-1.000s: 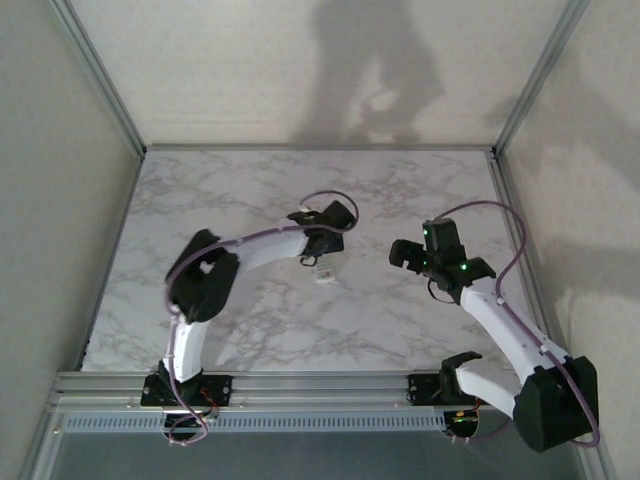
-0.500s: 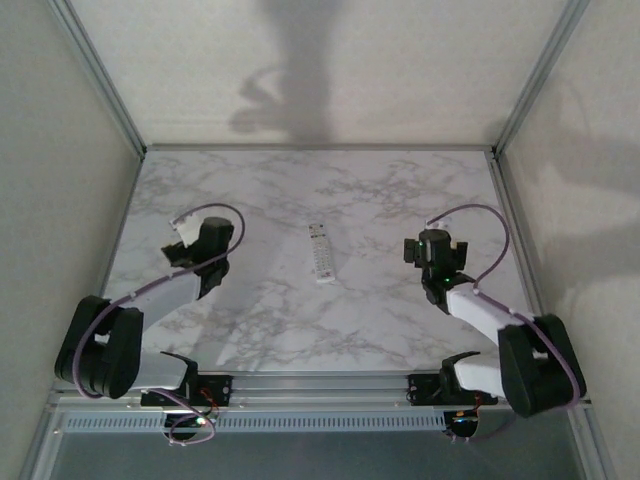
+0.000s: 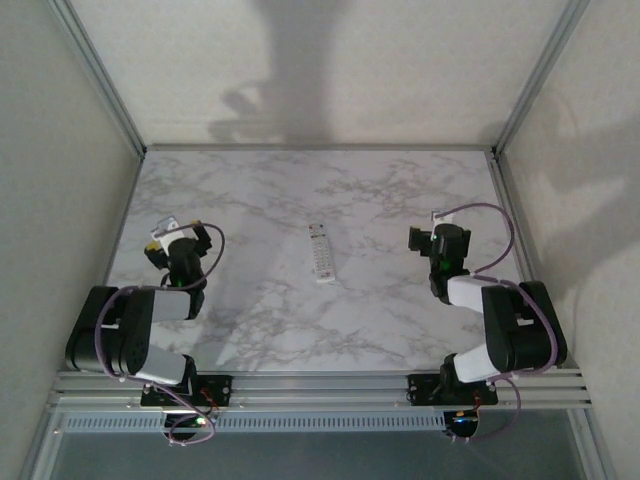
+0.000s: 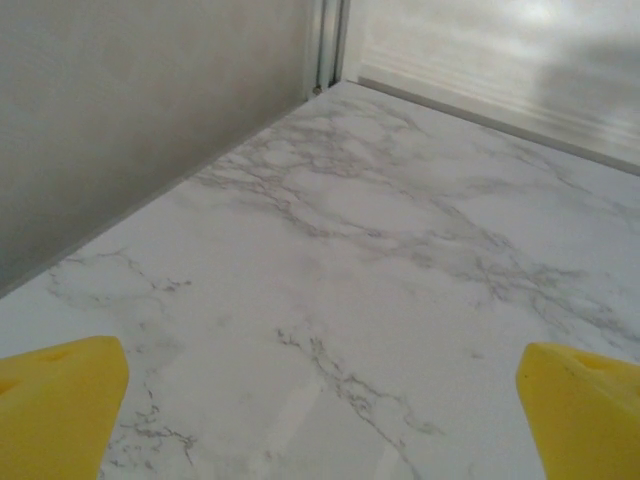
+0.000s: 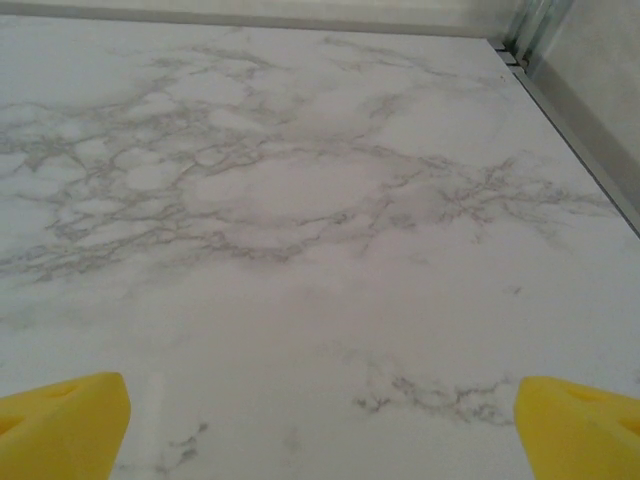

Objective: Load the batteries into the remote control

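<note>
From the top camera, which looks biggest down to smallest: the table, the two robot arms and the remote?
1. marble table
2. left arm and right arm: these look about alike, so I won't rank them
3. remote control, the smallest

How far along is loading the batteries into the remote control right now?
Done: cannot tell; the remote control lies flat mid-table, and whether the batteries sit inside it is hidden. In hand: nothing; left pincer and right pincer are both open and empty, off to its sides. Left: possibly nothing, or the whole loading.
</note>
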